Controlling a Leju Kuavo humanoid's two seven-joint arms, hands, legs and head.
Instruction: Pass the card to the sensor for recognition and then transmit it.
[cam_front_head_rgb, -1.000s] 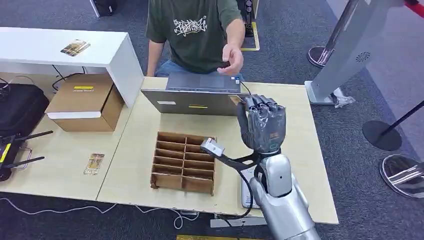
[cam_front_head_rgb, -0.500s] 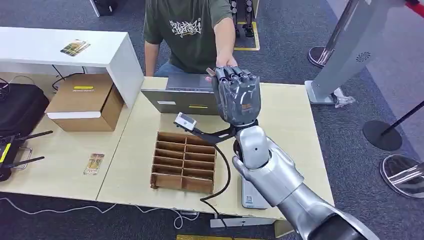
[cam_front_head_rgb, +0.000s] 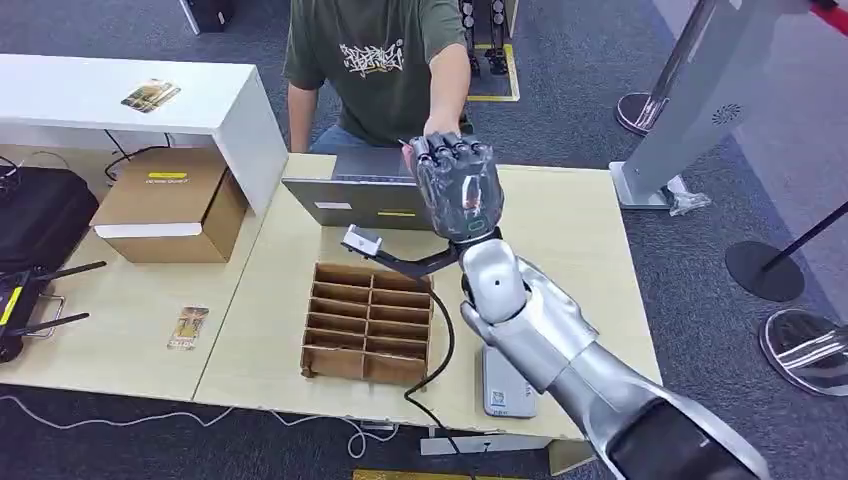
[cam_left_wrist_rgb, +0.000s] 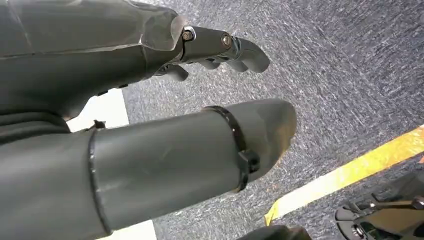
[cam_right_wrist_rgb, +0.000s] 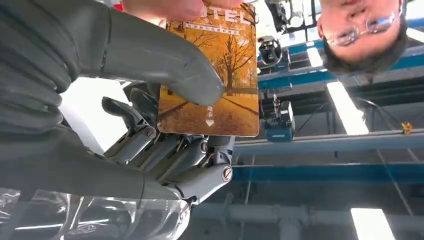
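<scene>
Since a second earlier my right hand (cam_front_head_rgb: 458, 187) had travelled level from beside the laptop, forward and left, to the person's hand (cam_front_head_rgb: 436, 128) above the laptop's (cam_front_head_rgb: 372, 200) back edge. My thumb (cam_right_wrist_rgb: 165, 60) pressed the card (cam_right_wrist_rgb: 212, 75) against my fingers (cam_right_wrist_rgb: 170, 150), and the person's fingertips (cam_right_wrist_rgb: 165, 7) touched the card's far end. My left hand (cam_left_wrist_rgb: 150, 100) hung over grey carpet (cam_left_wrist_rgb: 345, 75), fingers loosely apart, holding nothing. Below my right arm sat the cardboard divider tray (cam_front_head_rgb: 367, 325) and a grey card reader (cam_front_head_rgb: 505, 388) on the table (cam_front_head_rgb: 575, 215).
</scene>
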